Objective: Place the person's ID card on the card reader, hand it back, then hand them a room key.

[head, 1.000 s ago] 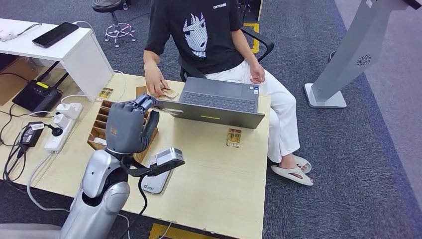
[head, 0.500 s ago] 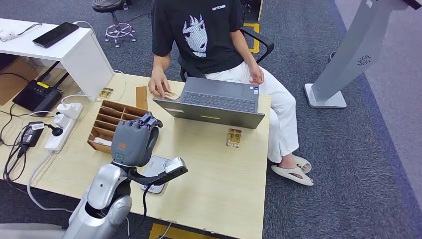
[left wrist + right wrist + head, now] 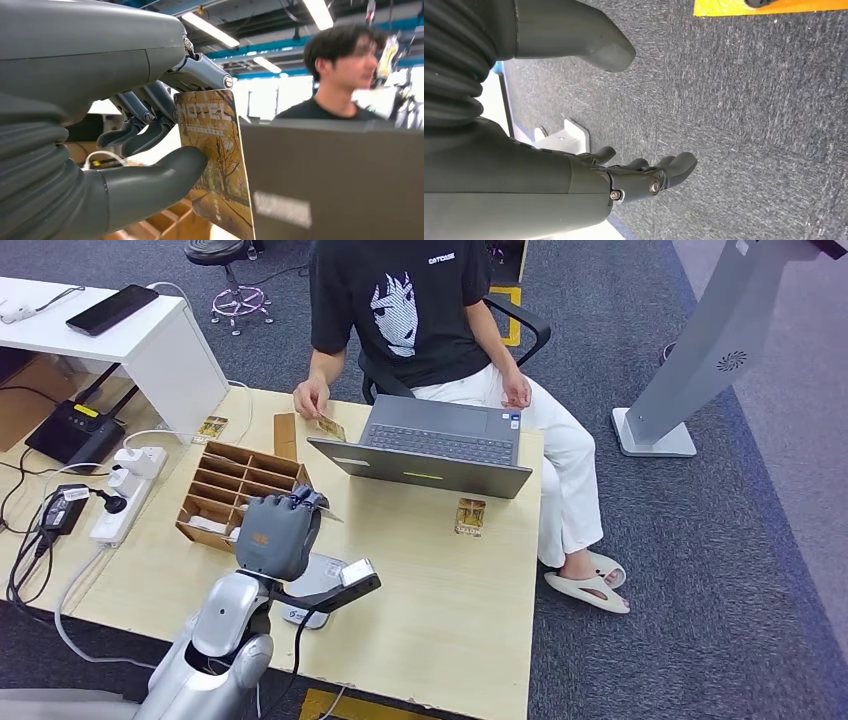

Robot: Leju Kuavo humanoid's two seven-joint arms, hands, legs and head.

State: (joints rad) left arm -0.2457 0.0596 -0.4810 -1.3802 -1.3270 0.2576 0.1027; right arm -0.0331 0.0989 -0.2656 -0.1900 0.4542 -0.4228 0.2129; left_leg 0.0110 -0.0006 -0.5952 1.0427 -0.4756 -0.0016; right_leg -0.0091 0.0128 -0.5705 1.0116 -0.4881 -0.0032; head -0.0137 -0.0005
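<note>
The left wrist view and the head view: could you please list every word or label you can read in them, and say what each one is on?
"HOTEL": top of the card pinched in the left hand.
Smaller print under it on that card: too blurred to read.
White lettering on the chest of the person's black shirt: too small to read.
Orange mark on the back of the left hand: too small.
Print on the card lying by the laptop: unreadable.

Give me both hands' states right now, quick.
Left hand: holding a HOTEL card between thumb and fingers.
Right hand: open, holding nothing, above carpet.
</note>
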